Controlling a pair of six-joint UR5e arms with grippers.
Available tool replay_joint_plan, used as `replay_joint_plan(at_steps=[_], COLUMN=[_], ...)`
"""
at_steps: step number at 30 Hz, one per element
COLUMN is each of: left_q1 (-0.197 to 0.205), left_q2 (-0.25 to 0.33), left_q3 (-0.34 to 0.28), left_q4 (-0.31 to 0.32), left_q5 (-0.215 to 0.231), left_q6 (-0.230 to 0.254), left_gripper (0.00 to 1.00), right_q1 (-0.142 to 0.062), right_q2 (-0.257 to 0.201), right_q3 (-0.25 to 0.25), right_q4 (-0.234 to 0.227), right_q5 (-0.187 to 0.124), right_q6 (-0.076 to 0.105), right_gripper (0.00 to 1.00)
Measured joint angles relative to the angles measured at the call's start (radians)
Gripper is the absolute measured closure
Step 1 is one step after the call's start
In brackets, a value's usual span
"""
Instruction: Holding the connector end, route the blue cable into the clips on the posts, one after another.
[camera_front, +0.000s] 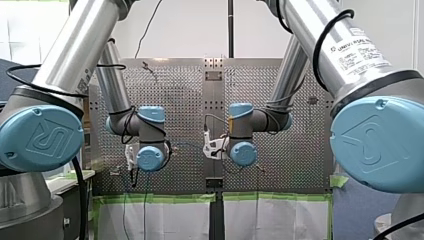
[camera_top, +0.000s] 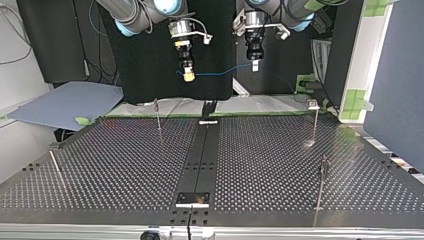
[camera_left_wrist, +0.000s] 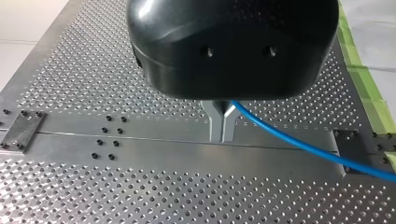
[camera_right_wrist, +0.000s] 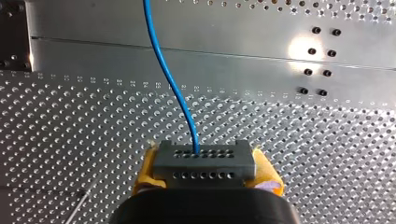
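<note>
Connector (camera_right_wrist: 205, 164) clamped in right jaws, left jaws pinching cable (camera_left_wrist: 303, 143)

Opposed overviews, wrist views near table (camera_left_wrist: 70, 70)

Thin blue cable (camera_right_wrist: 161, 70) curves out of a grey, hole-studded connector (camera_right_wrist: 205, 163); both aloft.

the black body of my left gripper (camera_left_wrist: 222, 136) covers where the blue cable (camera_left_wrist: 299, 142) meets its fingers (camera_left_wrist: 215, 123); the body of my right gripper (camera_right_wrist: 207, 167) hides the near side of the connector (camera_right_wrist: 205, 156); in the top view the clips on the posts (camera_top: 316, 122) are too small to tell
</note>
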Motion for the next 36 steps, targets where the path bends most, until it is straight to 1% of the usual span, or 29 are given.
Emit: replay_joint_plan(at_steps=[5,12,15,21,25,29,32,36], left_q1=[0.000,0.000,0.000,0.004,0.016,0.019,0.020,0.020], left_q2=[0.000,0.001,0.001,0.005,0.033,0.075,0.108,0.147], left_q3=[0.000,0.000,0.000,-0.001,-0.001,-0.002,-0.002,-0.002], left_q4=[0.000,0.000,0.000,-0.004,-0.033,-0.074,-0.107,-0.151], left_q5=[0.000,0.000,0.000,-0.004,-0.033,-0.074,-0.092,-0.098], left_q6=[0.000,0.000,0.000,0.004,0.032,0.064,0.071,0.073], left_gripper=[1.00,1.00,1.00,1.00,1.00,1.00,1.00,1.00], right_q1=[0.001,0.001,0.001,0.001,0.001,0.001,0.001,0.001], right_q2=[0.031,0.089,0.097,0.100,0.100,0.101,0.101,0.101], right_q3=[-0.009,-0.010,-0.010,-0.010,-0.010,-0.010,-0.010,-0.010], right_q4=[0.007,0.008,0.008,0.008,0.008,0.008,0.008,0.008], right_q5=[0.002,0.002,0.002,0.002,0.002,0.002,0.003,0.002], right_q6=[-0.002,-0.002,-0.002,-0.002,-0.002,-0.002,-0.002,-0.002], right_gripper=[1.00,1.00,1.00,1.00,1.00,1.00,1.00,1.00])
